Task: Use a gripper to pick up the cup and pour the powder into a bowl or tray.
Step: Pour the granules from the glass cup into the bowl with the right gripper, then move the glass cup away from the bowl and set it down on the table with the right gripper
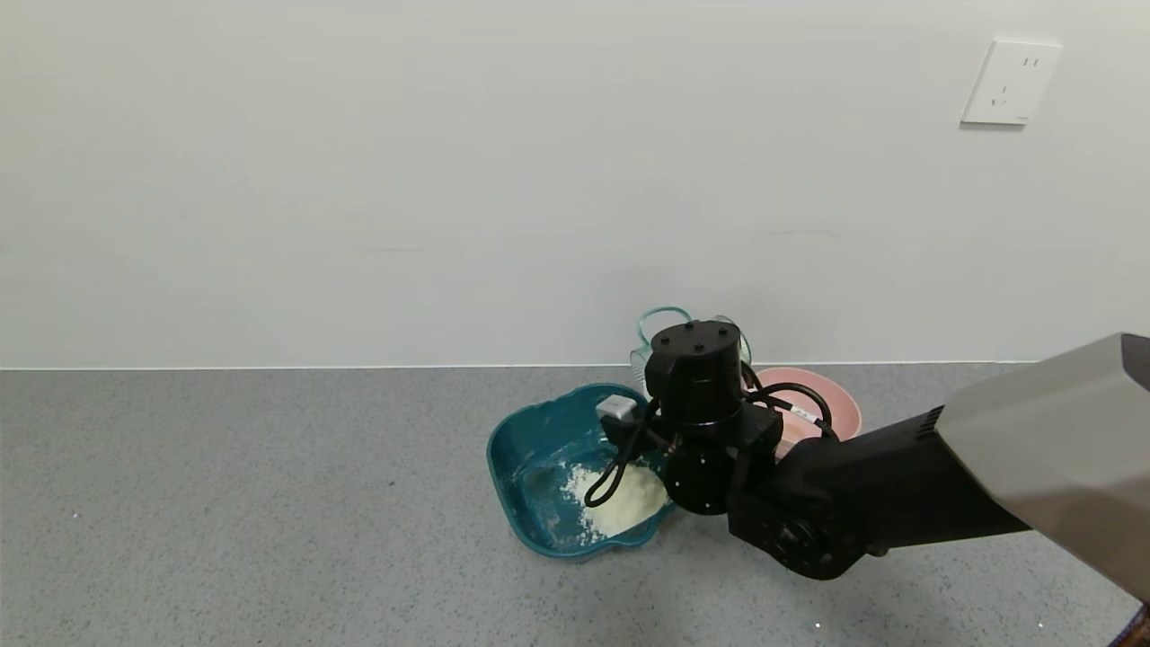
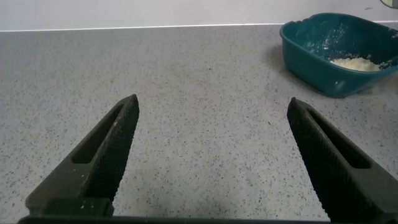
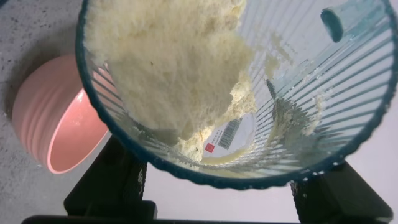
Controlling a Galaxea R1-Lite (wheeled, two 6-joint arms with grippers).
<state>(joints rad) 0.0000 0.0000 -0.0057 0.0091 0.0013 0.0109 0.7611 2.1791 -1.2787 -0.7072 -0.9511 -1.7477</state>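
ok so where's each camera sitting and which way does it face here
Head view: on the robot's head, looking forward and down at the counter; the right arm reaches in over the teal tray.
Left wrist view: on the left arm, looking along the counter; the open left end effector frames bare counter, the tray off to the upper right.
Right wrist view: on the right arm, looking into the cup held by the right end effector, powder inside, pink bowl beyond.
Shared: head and left wrist both show the tray.

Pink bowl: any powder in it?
No. In the right wrist view the pink bowl shows a clean interior; powder sits in the cup.
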